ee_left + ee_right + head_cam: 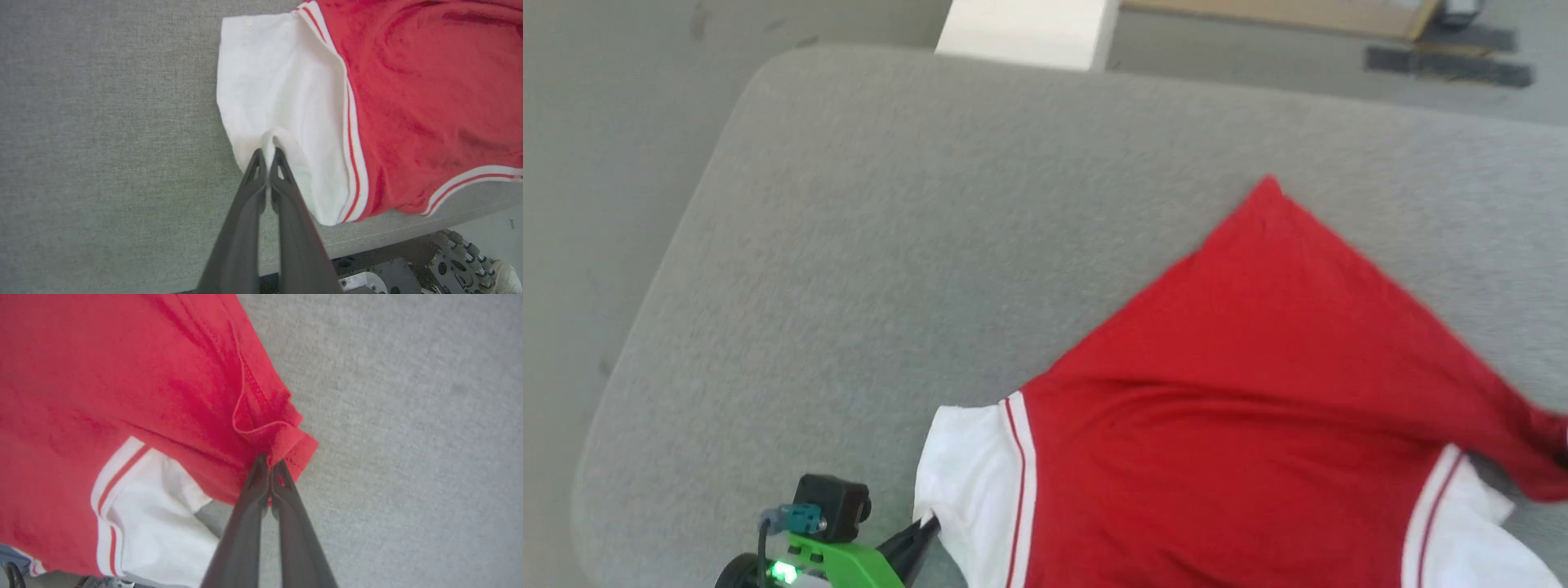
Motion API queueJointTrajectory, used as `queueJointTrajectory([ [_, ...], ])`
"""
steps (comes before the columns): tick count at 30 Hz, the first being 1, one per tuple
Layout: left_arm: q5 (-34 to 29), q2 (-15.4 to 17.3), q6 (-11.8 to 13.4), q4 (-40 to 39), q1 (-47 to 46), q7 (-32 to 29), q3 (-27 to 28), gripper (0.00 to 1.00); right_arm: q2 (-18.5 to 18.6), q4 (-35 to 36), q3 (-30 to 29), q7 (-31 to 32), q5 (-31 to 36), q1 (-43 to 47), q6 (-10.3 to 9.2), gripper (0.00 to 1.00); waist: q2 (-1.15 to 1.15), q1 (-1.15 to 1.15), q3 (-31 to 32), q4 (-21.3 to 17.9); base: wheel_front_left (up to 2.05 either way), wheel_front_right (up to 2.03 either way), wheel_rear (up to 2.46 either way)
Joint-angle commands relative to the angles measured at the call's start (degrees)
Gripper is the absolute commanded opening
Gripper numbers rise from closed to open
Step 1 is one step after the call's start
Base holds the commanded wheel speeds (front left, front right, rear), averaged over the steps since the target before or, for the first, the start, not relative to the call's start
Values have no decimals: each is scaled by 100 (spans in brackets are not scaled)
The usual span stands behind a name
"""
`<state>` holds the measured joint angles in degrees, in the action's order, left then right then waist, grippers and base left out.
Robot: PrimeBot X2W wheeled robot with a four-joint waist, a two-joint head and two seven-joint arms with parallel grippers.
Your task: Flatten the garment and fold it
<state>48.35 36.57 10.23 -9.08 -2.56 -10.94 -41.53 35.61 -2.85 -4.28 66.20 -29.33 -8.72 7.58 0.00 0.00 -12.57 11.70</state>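
A red jersey point(1241, 384) lies rumpled on the near right part of a grey worktop point(890, 245), one corner pointing toward the far edge. The left gripper point(267, 152), fingers pressed together, pinches the white sleeve point(278, 81) near the worktop's front edge. The right gripper point(269, 459) likewise pinches a red hem corner point(296, 445).

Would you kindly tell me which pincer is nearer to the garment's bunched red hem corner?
Right. The right pincer is clamped on that hem corner of the garment, while the left pincer pinches the white sleeve on the opposite side.
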Motion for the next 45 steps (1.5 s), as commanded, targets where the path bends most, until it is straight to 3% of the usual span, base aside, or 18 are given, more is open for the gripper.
queueJointTrajectory([
  [1, 22, 49, 52, -20, 75, 35, 22, 0, -61, 209, -86, 114, -19, 290, -9, 0, 0, 0, 458, -447, 0, 0, 0],
  [8, 26, 80, 113, -52, 142, 89, 48, 0, -438, 902, -450, 537, 60, 1508, -9, 0, 0, 0, 573, -516, 0, 0, 0],
  [15, -9, 52, 116, -79, 104, 105, 18, 0, -656, 960, -533, 464, 119, 1817, -9, 0, 0, 0, 550, -475, 0, 0, 0],
  [16, -18, 56, 115, -86, 97, 103, 13, 0, -651, 992, -525, 417, 116, 1779, -9, 81, 0, 0, 536, -463, 0, 0, 0],
  [17, -24, 60, 115, -91, 93, 104, 11, 0, -636, 1017, -516, 390, 109, 1743, -9, 100, 0, 0, 524, -453, 0, 0, 0],
  [27, -131, 45, 112, -242, -74, 96, -14, 0, -408, 1560, -469, 494, -181, 543, -9, 100, 0, 0, 199, -165, 0, 0, 0],
  [31, -233, 24, 98, -322, -202, 94, -47, 0, -424, 1530, -148, 543, -74, -249, -9, 100, 0, 0, -74, 50, 0, 0, 0],
  [39, -406, -230, 33, -404, -522, 144, -160, 0, -574, 578, 716, 527, 473, -1592, -9, 100, 0, 0, -644, 588, 0, 0, 0],
  [45, -456, -411, -47, -331, -676, 209, -239, 0, -557, -296, 1106, 359, 847, -2071, -9, 100, 0, 0, -883, 893, 0, 0, 0],
])
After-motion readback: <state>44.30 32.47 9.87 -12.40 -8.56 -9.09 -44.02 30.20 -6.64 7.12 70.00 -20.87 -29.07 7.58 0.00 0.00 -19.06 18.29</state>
